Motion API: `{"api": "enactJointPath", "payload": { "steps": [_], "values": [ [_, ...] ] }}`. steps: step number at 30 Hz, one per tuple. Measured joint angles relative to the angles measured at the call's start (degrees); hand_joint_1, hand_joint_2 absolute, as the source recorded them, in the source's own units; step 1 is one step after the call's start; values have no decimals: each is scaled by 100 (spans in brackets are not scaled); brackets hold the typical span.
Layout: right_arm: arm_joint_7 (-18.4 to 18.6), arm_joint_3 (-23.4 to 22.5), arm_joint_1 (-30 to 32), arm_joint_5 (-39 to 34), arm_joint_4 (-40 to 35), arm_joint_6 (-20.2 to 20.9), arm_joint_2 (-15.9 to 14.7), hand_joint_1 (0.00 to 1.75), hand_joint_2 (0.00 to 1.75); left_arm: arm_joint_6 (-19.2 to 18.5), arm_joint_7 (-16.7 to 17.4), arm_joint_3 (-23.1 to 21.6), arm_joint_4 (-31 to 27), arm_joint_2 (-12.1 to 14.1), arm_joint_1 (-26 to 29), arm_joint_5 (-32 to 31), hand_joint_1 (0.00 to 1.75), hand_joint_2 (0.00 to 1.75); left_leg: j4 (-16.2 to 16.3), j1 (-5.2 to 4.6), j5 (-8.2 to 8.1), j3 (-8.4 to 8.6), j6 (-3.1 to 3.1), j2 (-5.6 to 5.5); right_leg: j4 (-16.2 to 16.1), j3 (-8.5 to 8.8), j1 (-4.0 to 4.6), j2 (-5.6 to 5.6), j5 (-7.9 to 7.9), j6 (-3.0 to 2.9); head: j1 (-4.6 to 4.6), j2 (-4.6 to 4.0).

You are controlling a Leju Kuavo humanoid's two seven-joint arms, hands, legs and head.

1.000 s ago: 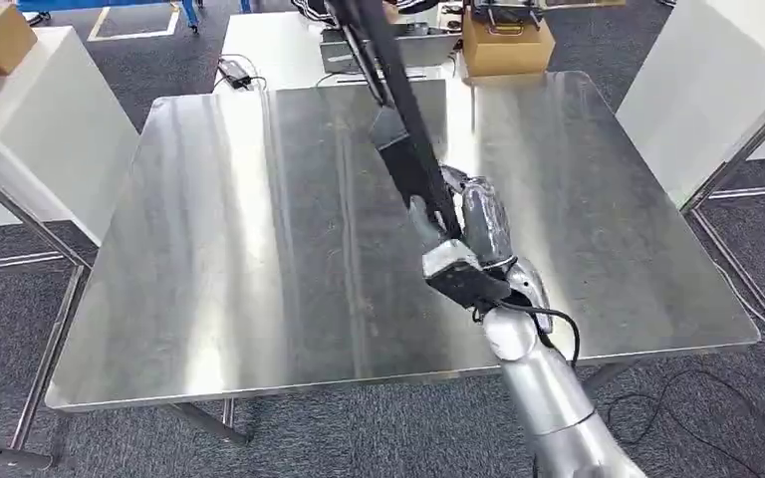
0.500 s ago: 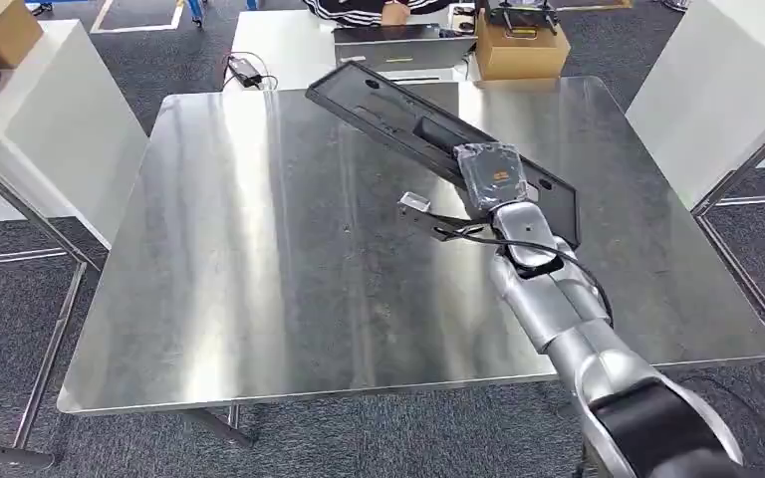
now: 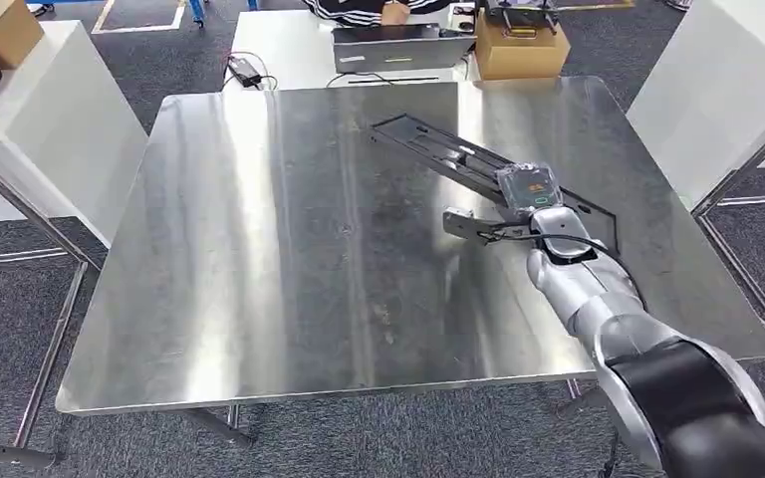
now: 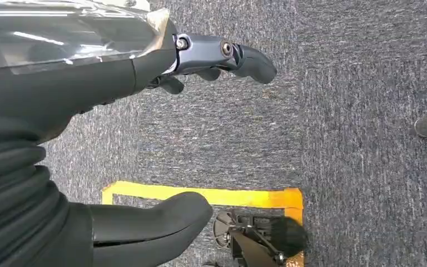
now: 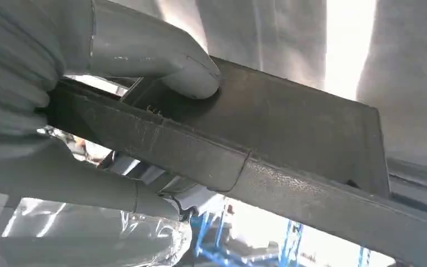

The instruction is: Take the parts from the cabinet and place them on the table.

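Right hand (image 3: 530, 191) grips long black part (image 3: 458, 157), lying toward 2 o'clock on bench (image 3: 259, 249); left hand (image 4: 144, 111) empty, fingers apart.

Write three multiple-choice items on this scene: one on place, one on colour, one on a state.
1. Where is the long black plastic part?
A. over the steel table
B. on the carpet
C. on the cardboard box

2. What colour is the floor tape near the left robot hand?
A. blue
B. yellow
C. red

3. What is the right robot hand doing?
A. hanging empty
B. pressing the table
C. gripping the part

Key: 1 A, it stretches across the tabletop; 2 B, yellow corner on grey carpet; 3 C, thumb and fingers clamp it.
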Motion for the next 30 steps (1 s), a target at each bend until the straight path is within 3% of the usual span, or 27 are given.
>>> {"api": "enactJointPath", "payload": {
  "steps": [2, 3, 11, 12, 24, 28, 30],
  "values": [
    [-9, -40, 1, -44, 145, -46, -29, 175, 175, 15, -15, 0, 2, 2, -1, -7, 0, 175, 0, 3, 0, 0, 0, 3, 0, -1, 2, 3, 0, 0, 0, 0],
    [-9, -53, 3, -59, 200, -70, -39, 0, 0, 37, -15, 0, 4, 2, -1, -7, 0, 175, -1, 4, 0, 0, 0, 3, 0, -1, 3, 4, 0, 0, 0, 0],
    [46, -127, 3, 52, 436, -264, -15, 0, 0, 164, 26, 0, 26, -9, -2, -22, 0, 175, -1, 16, 0, 2, 0, 5, 0, 2, 15, 3, 0, -1, -2, 0],
    [48, -136, 4, 74, 451, -311, -11, 0, 0, 168, 33, 0, 28, -13, -2, -17, 0, 0, -1, 16, 0, 2, 0, 5, 0, 2, 17, 3, 0, -1, 0, 0],
    [26, -282, -34, 258, 497, -894, 48, 0, 0, 232, 26, 77, 28, -98, -6, -2, 0, 0, -1, 16, 0, 6, 0, 7, 0, 7, 16, 3, 0, -1, 0, 0],
    [-440, -438, -36, 15, 484, -1220, 120, 0, 0, 245, 63, 94, 28, -109, -7, -4, 0, 0, -1, 14, 0, 6, 0, 7, 0, 11, 16, 3, 0, -1, 0, 0],
    [-1026, -615, -36, -480, 409, -1215, 232, 0, 0, 264, 61, 98, 28, -120, -9, -4, 0, 0, -1, 14, 0, 7, 0, 8, 0, 10, 17, 3, 0, -1, 0, 0]
  ]
}}
